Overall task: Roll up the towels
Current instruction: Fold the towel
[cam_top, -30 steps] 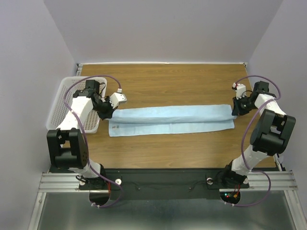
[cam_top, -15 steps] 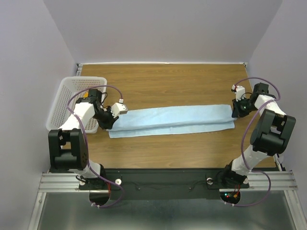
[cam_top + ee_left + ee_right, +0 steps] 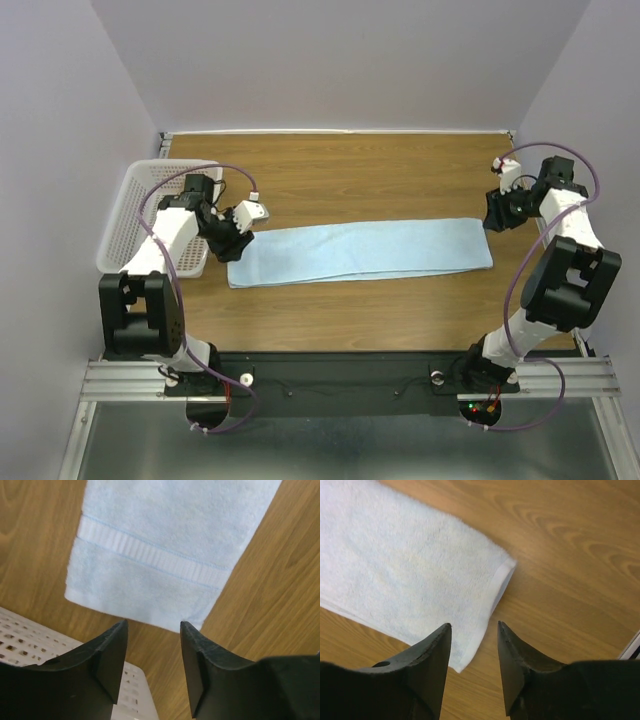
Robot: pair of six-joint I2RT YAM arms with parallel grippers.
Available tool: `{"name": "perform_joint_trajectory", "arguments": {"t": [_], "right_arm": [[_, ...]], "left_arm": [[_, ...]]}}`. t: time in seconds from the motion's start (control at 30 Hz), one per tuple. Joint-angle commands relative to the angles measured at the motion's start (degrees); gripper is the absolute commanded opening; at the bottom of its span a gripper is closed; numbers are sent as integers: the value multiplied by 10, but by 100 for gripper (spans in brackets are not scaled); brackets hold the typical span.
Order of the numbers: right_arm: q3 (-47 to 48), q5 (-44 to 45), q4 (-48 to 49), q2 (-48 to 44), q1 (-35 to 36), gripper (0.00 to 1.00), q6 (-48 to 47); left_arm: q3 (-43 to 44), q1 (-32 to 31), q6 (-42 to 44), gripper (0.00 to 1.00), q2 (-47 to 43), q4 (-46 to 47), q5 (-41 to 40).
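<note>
A light blue towel (image 3: 360,251) lies flat on the wooden table, folded lengthwise into a long strip. Its left end (image 3: 150,555) shows a woven band, and its right end (image 3: 410,575) lies folded with the crease outward. My left gripper (image 3: 236,238) hovers open just off the towel's left end, nothing between its fingers (image 3: 111,655). At the opposite end my right gripper (image 3: 494,218) is open too, raised above the towel's right edge and holding nothing. No mustard-yellow towel is in view.
A white perforated basket (image 3: 133,215) stands at the table's left edge, right under my left arm; its rim (image 3: 30,640) shows below the left fingers. Purple walls close in the table on three sides.
Both grippers have opened and let go of the towel's ends. The upper fold has dropped flat onto the lower layer. My right gripper rose and pulled back; the left one drew slightly away.
</note>
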Motion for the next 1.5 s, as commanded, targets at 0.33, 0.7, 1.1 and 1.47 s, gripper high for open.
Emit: {"name": "perform_joint_trajectory", "arguments": {"t": [0.33,0.7,1.1,1.47], "right_arm": [[14,44,-5,99,64,36,47],[-79,213,46,99,57,36,26],[66,165,32,136,48,43,82],[89,4,-40,112,77,40,163]], "left_arm": [[11,-95,-261,44,68,173,-70],[54,-107,-363,32,177,228,-137],[135,-110,-361,37,200,221,-86],[142,-294,-213,35,115,229,-12]]}}
